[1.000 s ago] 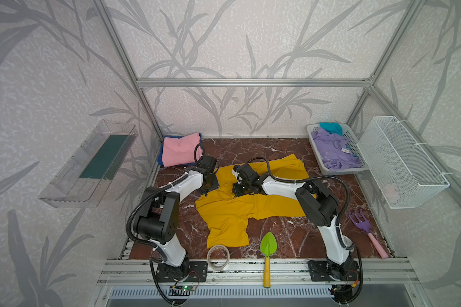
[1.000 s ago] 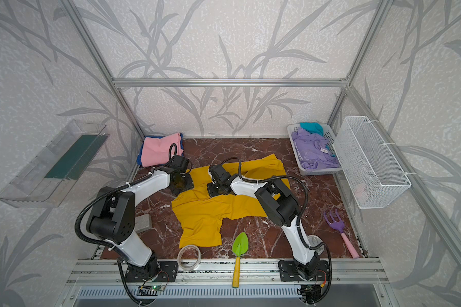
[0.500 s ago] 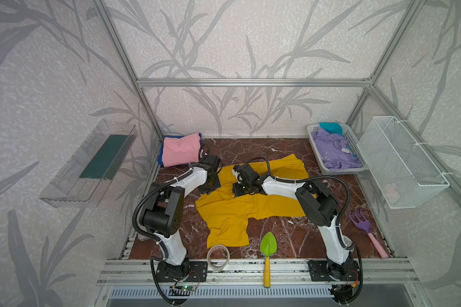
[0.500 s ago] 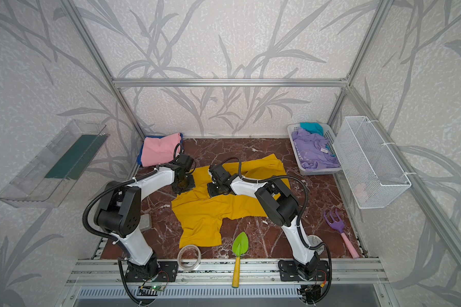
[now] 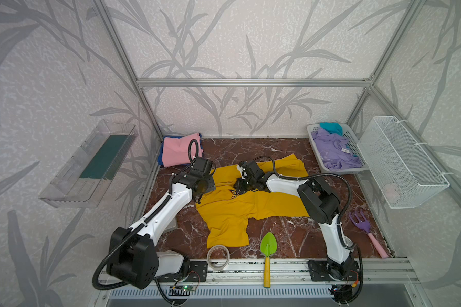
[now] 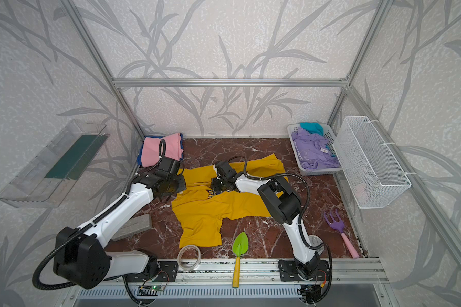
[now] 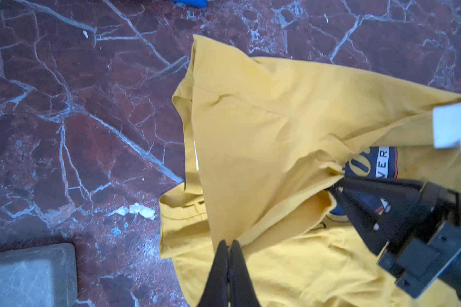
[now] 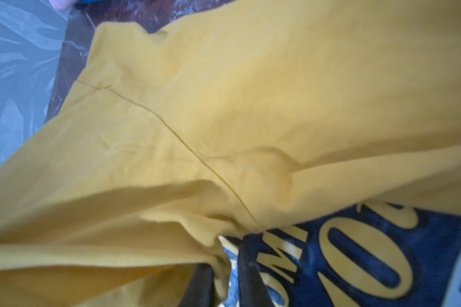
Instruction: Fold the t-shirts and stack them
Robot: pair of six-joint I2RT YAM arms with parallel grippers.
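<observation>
1. Top view: the yellow tee (image 5: pixel 229 210) is spread mid-table on the marble (image 5: pixel 250 148), one sleeve toward the near rail and a flap lying over part of the print. Both claws are down on it, the left claw (image 5: pixel 199 198) at its left edge and the right claw (image 5: pixel 238 186) by the print. A pink tee (image 5: pixel 180 148) sits folded on a blue one (image 5: pixel 160 159) in the back-left corner. The lavender tee (image 5: pixel 333 151) and teal tee (image 5: pixel 330 128) are heaped in the basket (image 5: pixel 353 141).
2. Left wrist: the left claw is clamped tight on a pinch of the flap. The right claw's tips nip a bunched ridge beside the navy print (image 7: pixel 370 162). The cotton looks soft, matte and creasy (slack between the two grips).
3. Right wrist: the fingers (image 8: pixel 248 276) stand narrow with cloth caught between them, so I'd call it a hold. A stitched seam (image 8: pixel 184 143) runs diagonally.
4. My read: this is an early fold on this tee. The next move needs both claws travelling together, flap kept taut, so the edge lands straight.
</observation>
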